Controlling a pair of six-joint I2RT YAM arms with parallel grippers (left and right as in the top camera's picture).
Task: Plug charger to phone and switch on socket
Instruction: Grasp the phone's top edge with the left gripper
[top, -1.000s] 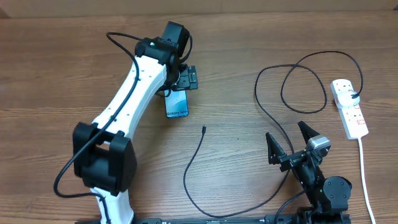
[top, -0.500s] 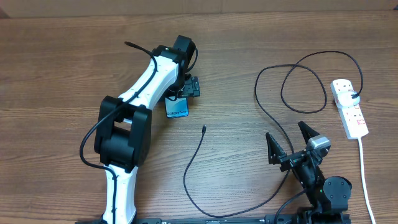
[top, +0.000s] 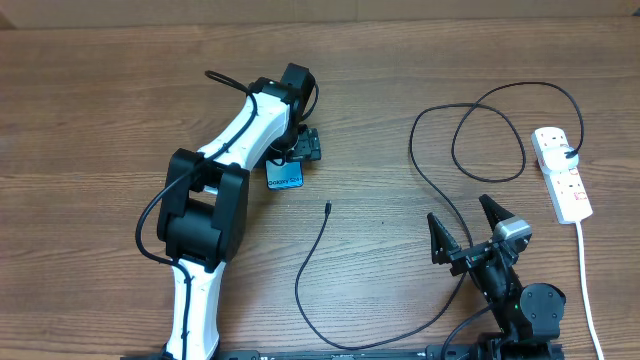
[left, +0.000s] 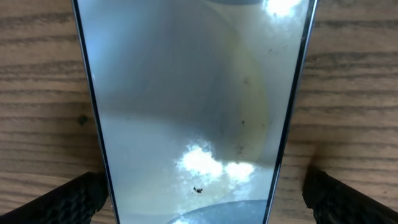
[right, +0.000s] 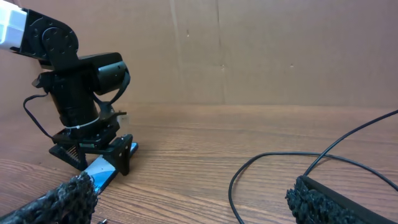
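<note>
A: Left wrist view: where's the phone (left: 193, 112)?
B: Flat on the worktop (left: 37, 93), between the left fingers (left: 68, 202), which are spread wide and grip nothing. The right fingers (top: 441, 240) are spread too, well apart from it.
A: Changed since a second ago?
B: The left arm (top: 205, 205) has lowered toward the phone; phone and cable (top: 297, 288) unmoved.

From where I steer, the small flat blue-screened phone (top: 285, 178) is capped by the wide-spread left gripper (top: 295, 152), and the white left arm (top: 235, 135) bars its left side. To the phone's right the wooden table (top: 380, 130) lies bare up to the thin black looping charger cable (top: 318, 245).
</note>
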